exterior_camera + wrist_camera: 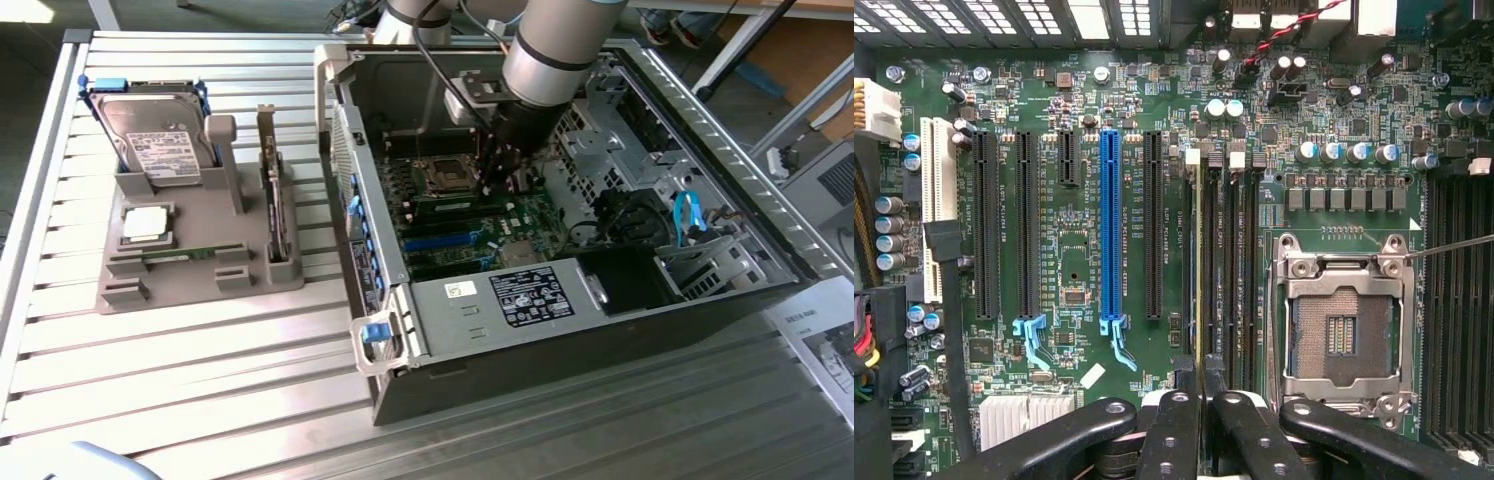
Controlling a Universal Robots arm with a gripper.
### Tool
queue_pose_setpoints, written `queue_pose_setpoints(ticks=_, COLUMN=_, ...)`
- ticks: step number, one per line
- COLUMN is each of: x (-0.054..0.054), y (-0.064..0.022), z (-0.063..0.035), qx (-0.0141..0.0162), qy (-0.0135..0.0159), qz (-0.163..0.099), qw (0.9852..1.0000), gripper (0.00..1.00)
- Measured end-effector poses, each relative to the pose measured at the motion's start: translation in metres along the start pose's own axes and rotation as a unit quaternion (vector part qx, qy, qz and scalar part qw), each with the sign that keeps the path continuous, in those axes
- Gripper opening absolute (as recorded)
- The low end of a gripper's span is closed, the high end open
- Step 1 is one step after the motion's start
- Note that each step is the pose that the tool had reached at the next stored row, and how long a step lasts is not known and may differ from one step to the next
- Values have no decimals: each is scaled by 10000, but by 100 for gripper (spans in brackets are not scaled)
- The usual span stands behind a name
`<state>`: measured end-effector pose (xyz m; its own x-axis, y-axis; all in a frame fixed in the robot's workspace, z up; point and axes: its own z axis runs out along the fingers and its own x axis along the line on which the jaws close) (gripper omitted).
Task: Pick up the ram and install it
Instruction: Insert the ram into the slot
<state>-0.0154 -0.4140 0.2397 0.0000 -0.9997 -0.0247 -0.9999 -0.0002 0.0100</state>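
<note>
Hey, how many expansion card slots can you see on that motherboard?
6, side by side: a white slot at one end, two long black slots, a short black slot, the blue slot, then another long black slot next to the memory slots. The gripper may hide others.

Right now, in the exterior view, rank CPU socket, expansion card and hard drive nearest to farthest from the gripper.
The gripper, shut on the ram, is inside the case.
1. CPU socket: beside it, on the motherboard.
2. expansion card: outside the case, upright in the stand, exterior view's left.
3. hard drive: farther left, at the stand's far end.
</note>
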Motion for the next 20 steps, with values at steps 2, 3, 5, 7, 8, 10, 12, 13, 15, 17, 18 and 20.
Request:
queue_pose_setpoints(ticks=2, x=0, y=0, z=1, qx=4, qy=0, qz=0, qw=10000, gripper=12)
queue_pose_setpoints(ticks=3, x=1, y=1, z=4, qx=7, qy=0, qz=0, qw=10000, gripper=12)
queue_pose_setpoints(ticks=5, x=1, y=1, z=7, qx=13, qy=1, qz=0, qw=10000, gripper=12)
queue_pose_setpoints(ticks=7, x=0, y=1, z=9, qx=16, qy=1, qz=0, qw=10000, gripper=12)
queue_pose_setpoints(ticks=8, x=0, y=1, z=9, qx=16, qy=1, qz=0, qw=10000, gripper=12)
queue_pose_setpoints(ticks=10, x=0, y=3, z=9, qx=17, qy=0, qz=0, qw=10000, gripper=12)
queue_pose_setpoints(ticks=12, x=0, y=4, z=9, qx=17, qy=0, qz=0, qw=10000, gripper=12)
queue_pose_setpoints(ticks=13, x=0, y=7, z=10, qx=18, qy=0, qz=0, qw=10000, gripper=12)
queue_pose_setpoints(ticks=15, x=0, y=10, z=10, qx=20, qy=0, qz=0, qw=10000, gripper=12)
queue_pose_setpoints(ticks=17, x=0, y=11, z=10, qx=20, qy=0, qz=2, qw=10000, gripper=12)
queue_pose_setpoints(ticks=18, x=1, y=11, z=10, qx=20, qy=0, qz=6, qw=10000, gripper=12)
queue_pose_setpoints(ticks=20, x=2, y=11, z=10, qx=21, qy=0, qz=13, qw=10000, gripper=12)
